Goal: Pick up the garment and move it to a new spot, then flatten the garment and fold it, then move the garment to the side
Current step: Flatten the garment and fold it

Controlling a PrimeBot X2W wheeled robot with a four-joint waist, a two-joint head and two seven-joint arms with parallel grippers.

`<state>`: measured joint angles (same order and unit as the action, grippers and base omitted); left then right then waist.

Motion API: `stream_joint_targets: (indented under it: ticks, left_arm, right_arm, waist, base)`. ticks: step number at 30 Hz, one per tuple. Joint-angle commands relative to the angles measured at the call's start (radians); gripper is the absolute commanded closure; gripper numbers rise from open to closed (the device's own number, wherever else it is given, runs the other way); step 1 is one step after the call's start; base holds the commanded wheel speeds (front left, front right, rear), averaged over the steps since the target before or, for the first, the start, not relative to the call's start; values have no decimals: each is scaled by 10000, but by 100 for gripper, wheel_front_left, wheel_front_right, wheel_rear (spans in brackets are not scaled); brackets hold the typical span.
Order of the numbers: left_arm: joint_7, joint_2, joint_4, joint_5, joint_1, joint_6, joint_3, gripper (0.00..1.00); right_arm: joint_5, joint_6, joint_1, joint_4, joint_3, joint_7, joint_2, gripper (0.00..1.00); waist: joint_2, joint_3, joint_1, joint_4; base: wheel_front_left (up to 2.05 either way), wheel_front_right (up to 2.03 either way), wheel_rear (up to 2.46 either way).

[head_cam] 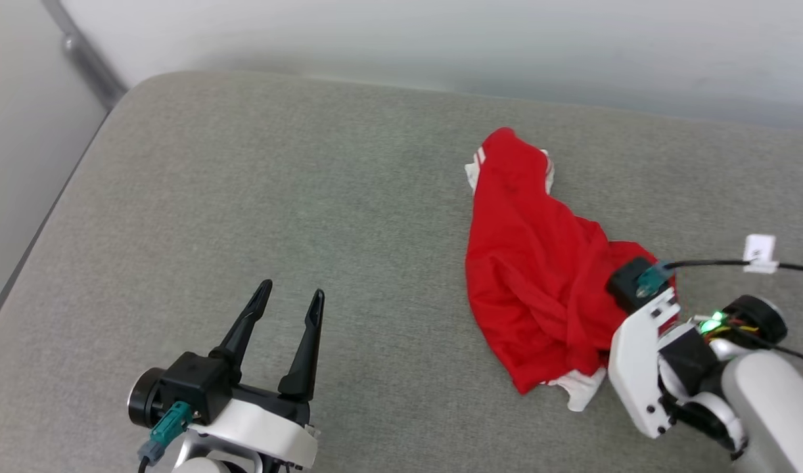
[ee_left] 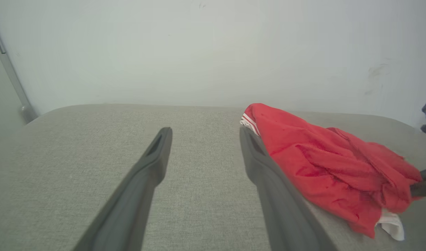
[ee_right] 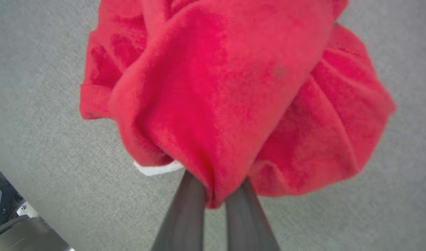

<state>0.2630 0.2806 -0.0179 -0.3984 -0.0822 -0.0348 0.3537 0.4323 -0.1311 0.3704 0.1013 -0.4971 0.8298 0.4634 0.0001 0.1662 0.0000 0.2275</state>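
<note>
The red garment [head_cam: 533, 263] lies bunched on the grey cushion, right of centre, white sleeve edges peeking out at its far and near ends. My right gripper [ee_right: 215, 195] is shut on a fold of the garment [ee_right: 234, 90], which bulges over its two fingers; in the head view its fingertips are hidden under the cloth beside the wrist [head_cam: 641, 315]. My left gripper [head_cam: 290, 299] is open at the lower left, well apart from the shirt, with nothing between its fingers. In the left wrist view the garment [ee_left: 324, 164] sits just right of the open left gripper [ee_left: 204, 134].
The grey cushion [head_cam: 276, 197] spreads wide to the left of the shirt. A pale wall [head_cam: 441, 39] runs behind its far edge, and a grey rail [head_cam: 83, 56] stands at the back left corner. A black cable with a white tag [head_cam: 759, 253] trails from my right wrist.
</note>
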Motion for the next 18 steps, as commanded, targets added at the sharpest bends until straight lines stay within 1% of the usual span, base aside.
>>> stream_joint_targets:
  ticks: [1,5,11,16,18]
  left_arm:
    - [25,15,36,91,141,47,-21,0]
    - [25,-13,73,126,166,131,-125,0]
    - [24,-74,118,219,235,220,-151,0]
    - [25,-82,136,260,314,260,-214,0]
    - [25,-88,176,262,309,315,-200,0]
  right_arm:
    - [54,7,-63,-107,160,-64,-71,100]
    - [179,7,-665,-906,1307,-97,-158,100]
    - [-429,7,-2217,-2297,3519,285,-291,100]
    - [-1093,7,-3974,-3009,5389,638,-788,100]
    - [-1438,7,-4646,-3113,5879,627,-1065,100]
  waist:
    - [-1,-98,0,-179]
    - [-1,-257,0,-619]
    - [-1,-358,0,-1144]
    - [-1,-343,0,-1368]
    - [-1,-319,0,-1411]
  base:
    - [0,0,0]
    - [0,0,0]
    - [0,0,0]
    - [0,0,0]
    - [0,0,0]
